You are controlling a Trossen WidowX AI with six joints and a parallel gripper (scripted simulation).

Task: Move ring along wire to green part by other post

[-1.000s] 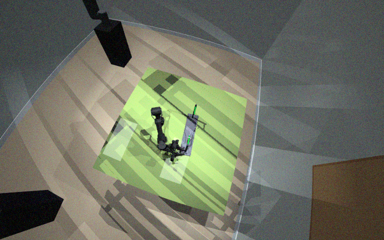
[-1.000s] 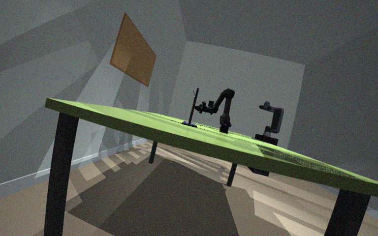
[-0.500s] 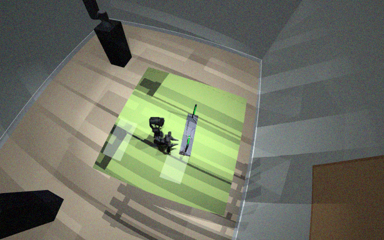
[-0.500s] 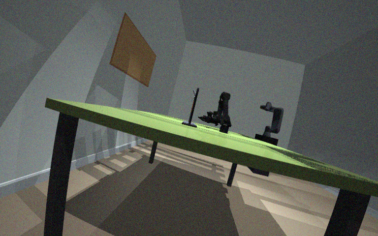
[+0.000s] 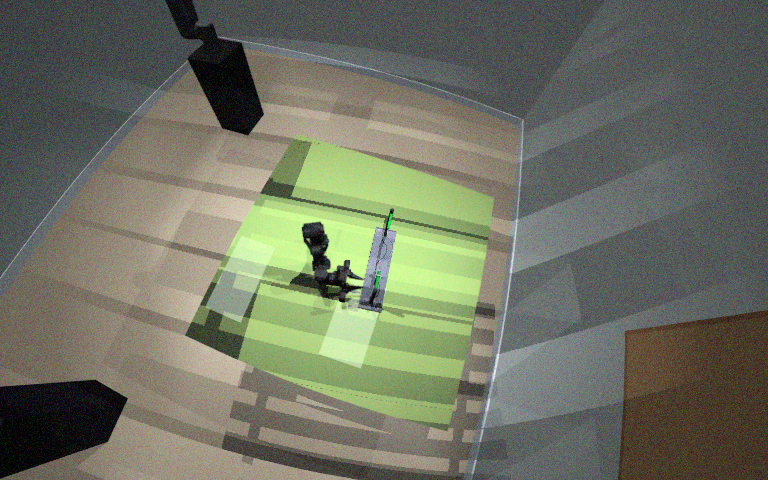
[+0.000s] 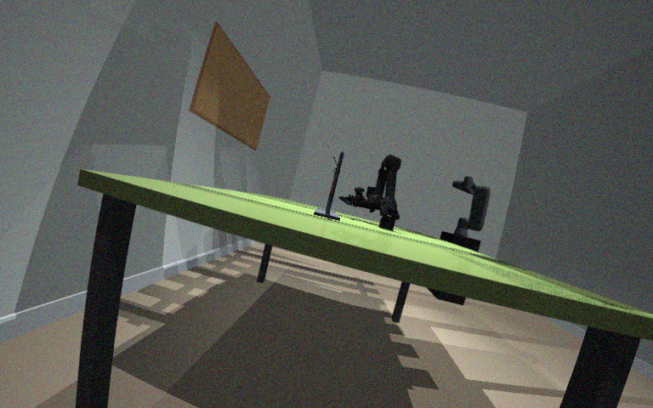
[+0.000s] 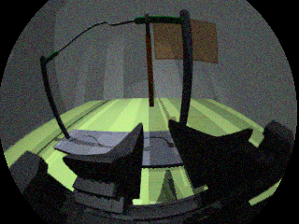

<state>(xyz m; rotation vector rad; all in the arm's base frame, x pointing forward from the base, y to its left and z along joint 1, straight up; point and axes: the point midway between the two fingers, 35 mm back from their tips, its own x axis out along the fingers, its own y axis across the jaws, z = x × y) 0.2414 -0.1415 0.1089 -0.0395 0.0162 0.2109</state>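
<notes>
The ring [image 7: 147,19], seen nearly edge-on, hangs around the green wire part [image 7: 165,20] [image 5: 377,280] beside the right post [image 7: 187,75]. Its orange handle [image 7: 150,70] hangs straight down. The thin grey wire [image 7: 84,34] runs left to the other green part [image 7: 52,55] [image 5: 389,219] by the left post [image 7: 53,103]. My gripper [image 7: 155,124] [image 5: 362,284] [image 6: 340,198] is partly open with nothing between the fingers. It is on the robot's side of the stand, low beside the ring's post, and the handle's lower end shows just above the finger gap in the wrist view.
The grey base [image 7: 112,136] [image 5: 373,260] [image 6: 327,215] joins both posts on the green table [image 5: 351,186] [image 6: 230,212]. A second, dark arm [image 6: 477,206] stands on a black pedestal [image 5: 226,90] away from the table. An orange-brown panel [image 6: 230,86] [image 7: 203,42] is on the wall.
</notes>
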